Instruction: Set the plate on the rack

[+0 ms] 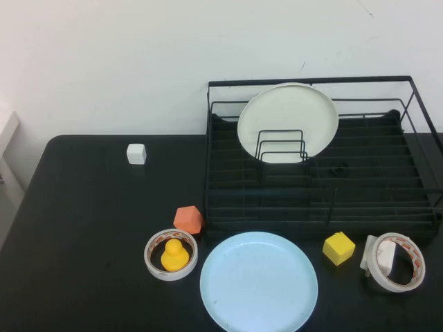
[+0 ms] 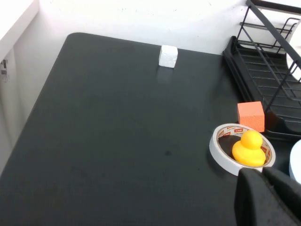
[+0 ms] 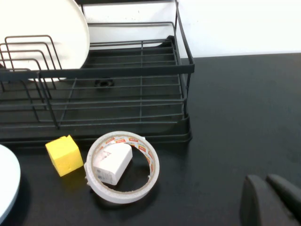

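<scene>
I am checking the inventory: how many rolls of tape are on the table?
2. One tape roll, ringing a yellow duck, lies left of the light-blue plate. The other tape roll, ringing a white block, lies right of the yellow cube.

- plate (image 1: 259, 283): pale blue, round, shallow rim; flat on bench at near edge, just in front of rack.
- rack (image 1: 322, 181): black wire, rectangular; far right of bench.
</scene>
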Motion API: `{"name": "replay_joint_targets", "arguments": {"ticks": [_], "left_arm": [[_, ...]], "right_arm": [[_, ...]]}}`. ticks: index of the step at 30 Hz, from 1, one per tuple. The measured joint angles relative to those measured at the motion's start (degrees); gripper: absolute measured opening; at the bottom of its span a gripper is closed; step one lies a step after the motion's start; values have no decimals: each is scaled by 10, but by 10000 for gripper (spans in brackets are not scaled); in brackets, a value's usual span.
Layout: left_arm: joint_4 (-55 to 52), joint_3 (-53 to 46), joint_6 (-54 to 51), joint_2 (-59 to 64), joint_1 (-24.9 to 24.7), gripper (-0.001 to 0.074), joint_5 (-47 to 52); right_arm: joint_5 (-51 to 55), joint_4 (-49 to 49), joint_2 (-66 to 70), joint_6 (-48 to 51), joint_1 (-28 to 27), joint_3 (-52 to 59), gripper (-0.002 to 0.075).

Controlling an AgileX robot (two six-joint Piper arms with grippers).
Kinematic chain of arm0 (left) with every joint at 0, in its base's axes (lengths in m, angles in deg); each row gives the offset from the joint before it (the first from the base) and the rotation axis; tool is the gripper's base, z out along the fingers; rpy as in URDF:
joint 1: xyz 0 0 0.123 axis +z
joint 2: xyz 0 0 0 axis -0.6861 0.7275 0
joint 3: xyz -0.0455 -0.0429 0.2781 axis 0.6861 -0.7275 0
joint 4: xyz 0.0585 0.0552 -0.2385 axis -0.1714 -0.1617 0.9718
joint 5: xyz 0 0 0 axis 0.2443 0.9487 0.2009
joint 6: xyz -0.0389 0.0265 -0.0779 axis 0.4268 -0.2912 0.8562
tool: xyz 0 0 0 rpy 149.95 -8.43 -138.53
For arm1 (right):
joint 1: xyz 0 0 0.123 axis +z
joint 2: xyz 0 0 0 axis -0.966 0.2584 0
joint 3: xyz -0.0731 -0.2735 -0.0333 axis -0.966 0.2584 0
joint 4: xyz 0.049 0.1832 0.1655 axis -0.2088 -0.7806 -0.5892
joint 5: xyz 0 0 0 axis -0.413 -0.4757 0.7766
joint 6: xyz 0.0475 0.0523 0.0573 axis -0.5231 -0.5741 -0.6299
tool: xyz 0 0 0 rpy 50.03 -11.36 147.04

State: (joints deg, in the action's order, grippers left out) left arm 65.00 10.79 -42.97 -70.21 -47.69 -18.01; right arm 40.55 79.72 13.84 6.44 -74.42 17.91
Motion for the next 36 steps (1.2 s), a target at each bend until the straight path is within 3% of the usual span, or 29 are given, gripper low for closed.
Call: {"name": "replay_joint_targets", "arguments": {"ticks": [24, 29, 31, 36], "left_arm": [[0, 1, 0, 0, 0, -2, 0], [5, 1, 1, 0, 0, -2, -3], [57, 1, 27, 0, 0, -2, -15], [355, -1, 141, 0, 0, -2, -61]], "right_arm": [[0, 0, 0, 0, 0, 0, -2], [0, -43, 0, -2, 0, 0, -2], [0, -91, 0, -11, 0, 0, -2], [4, -340, 0, -80, 0, 2, -2]]}}
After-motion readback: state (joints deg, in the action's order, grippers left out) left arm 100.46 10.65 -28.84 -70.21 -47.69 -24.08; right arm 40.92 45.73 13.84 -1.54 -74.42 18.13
